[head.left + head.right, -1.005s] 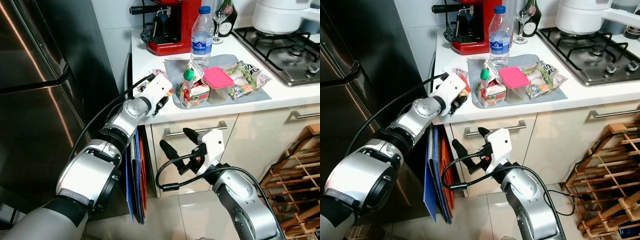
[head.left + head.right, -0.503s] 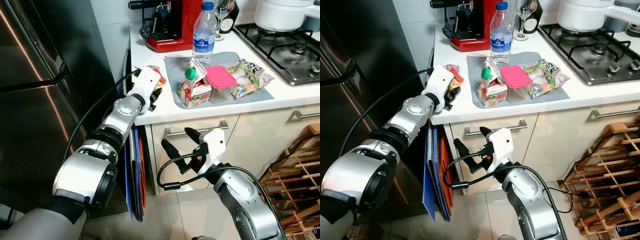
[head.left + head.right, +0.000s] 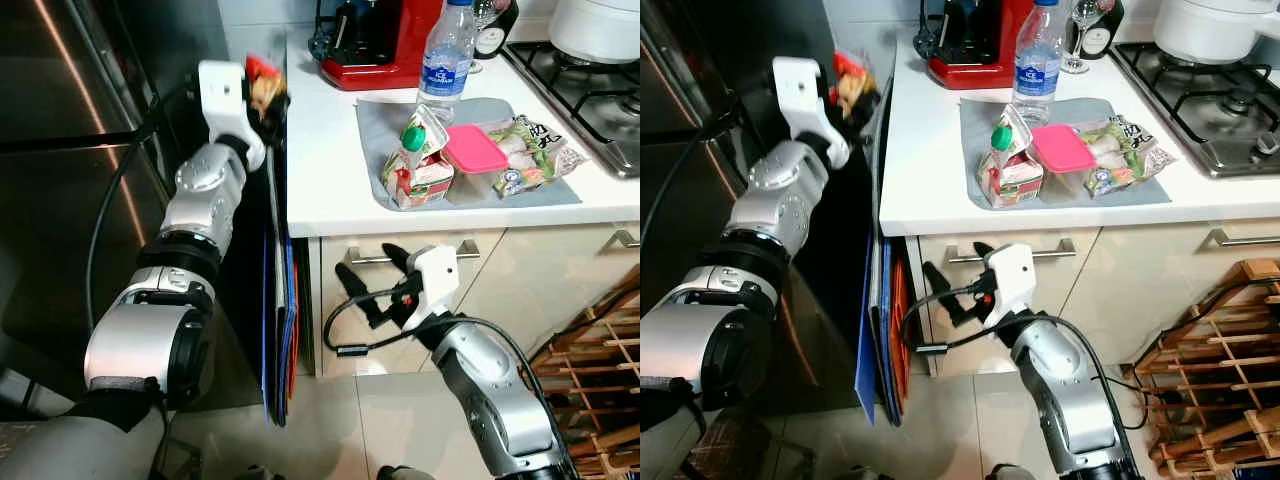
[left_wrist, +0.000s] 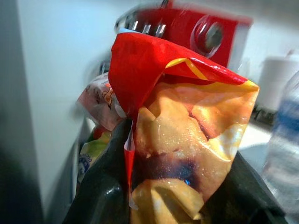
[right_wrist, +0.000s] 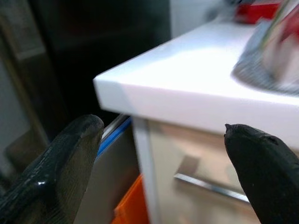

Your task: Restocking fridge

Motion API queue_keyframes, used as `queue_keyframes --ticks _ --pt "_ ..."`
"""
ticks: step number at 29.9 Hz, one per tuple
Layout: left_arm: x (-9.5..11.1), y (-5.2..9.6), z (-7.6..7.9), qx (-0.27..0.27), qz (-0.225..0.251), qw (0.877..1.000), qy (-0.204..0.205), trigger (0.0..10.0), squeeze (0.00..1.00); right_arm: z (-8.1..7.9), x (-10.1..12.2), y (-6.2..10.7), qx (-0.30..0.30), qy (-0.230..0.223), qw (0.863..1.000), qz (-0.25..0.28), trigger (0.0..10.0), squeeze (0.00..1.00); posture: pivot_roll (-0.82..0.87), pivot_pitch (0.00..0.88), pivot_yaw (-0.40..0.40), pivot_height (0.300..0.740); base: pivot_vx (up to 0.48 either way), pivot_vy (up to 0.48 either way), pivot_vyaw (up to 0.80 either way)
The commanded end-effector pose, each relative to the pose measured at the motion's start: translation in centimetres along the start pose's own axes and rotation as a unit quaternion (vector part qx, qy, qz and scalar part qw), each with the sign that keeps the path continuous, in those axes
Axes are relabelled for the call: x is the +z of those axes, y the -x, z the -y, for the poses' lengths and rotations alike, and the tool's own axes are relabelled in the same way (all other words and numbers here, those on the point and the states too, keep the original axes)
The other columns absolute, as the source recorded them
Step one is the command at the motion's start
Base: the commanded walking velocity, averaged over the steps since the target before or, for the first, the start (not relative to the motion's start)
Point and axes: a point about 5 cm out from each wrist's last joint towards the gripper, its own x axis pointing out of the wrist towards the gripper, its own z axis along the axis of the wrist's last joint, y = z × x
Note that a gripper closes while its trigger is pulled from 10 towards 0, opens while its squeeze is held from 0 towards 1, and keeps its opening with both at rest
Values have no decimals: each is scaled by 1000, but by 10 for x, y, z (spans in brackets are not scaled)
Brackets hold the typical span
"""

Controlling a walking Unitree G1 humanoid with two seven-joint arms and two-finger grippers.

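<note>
**Snack bag held up beside the fridge**

Left eye view: the left gripper (image 3: pixel 262 92) is raised between the dark steel fridge (image 3: pixel 70 180) and the edge of the white countertop (image 3: pixel 330 170), clenched on a red and yellow crinkled snack bag (image 3: pixel 262 82). On the counter a grey mat (image 3: pixel 375 125) carries a small red and white carton with a green cap (image 3: pixel 415 170), a clear tub with a pink lid (image 3: pixel 472 160) and a printed bag of vegetables (image 3: pixel 528 155); a clear plastic water bottle (image 3: pixel 445 62) stands at the mat's far edge, near a red coffee machine (image 3: pixel 375 40).

Right eye view: the right gripper (image 3: pixel 958 283) hangs low in front of the cream drawer (image 3: pixel 1040 270), fingers spread.

Left wrist view: the snack bag (image 4: pixel 180 130) sits pinched between the black fingers (image 4: pixel 100 186).

Right wrist view: the black fingers (image 5: pixel 60 163) stand wide apart, grasping nothing, facing the countertop corner (image 5: pixel 140 93).
</note>
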Motion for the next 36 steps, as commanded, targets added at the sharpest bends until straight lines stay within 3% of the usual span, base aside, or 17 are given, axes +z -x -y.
queue_keyframes --ticks 1,4,10,28,36 --pt "8 0 7 -18 24 999 -16 10000 0 9 4 -2 -31 12 999 14 10000 0 -121 0 42 740 0 0 0" --pt "9 4 14 -26 36 998 -40 10000 0 15 7 -3 -58 18 998 28 10000 0 -118 0 40 740 -104 0 0" --pt "7 5 24 -39 29 998 -46 10000 0 16 8 -6 -65 22 997 34 10000 0 -115 0 36 740 -430 0 0" --pt "-6 11 31 -44 4 997 -65 10000 0 15 3 -7 -67 22 997 34 10000 0 -119 0 44 740 -451 0 0" --pt "-43 45 41 -93 -35 994 -46 10000 0 18 -3 -2 -81 19 996 23 10000 0 -121 0 49 740 0 -236 0"
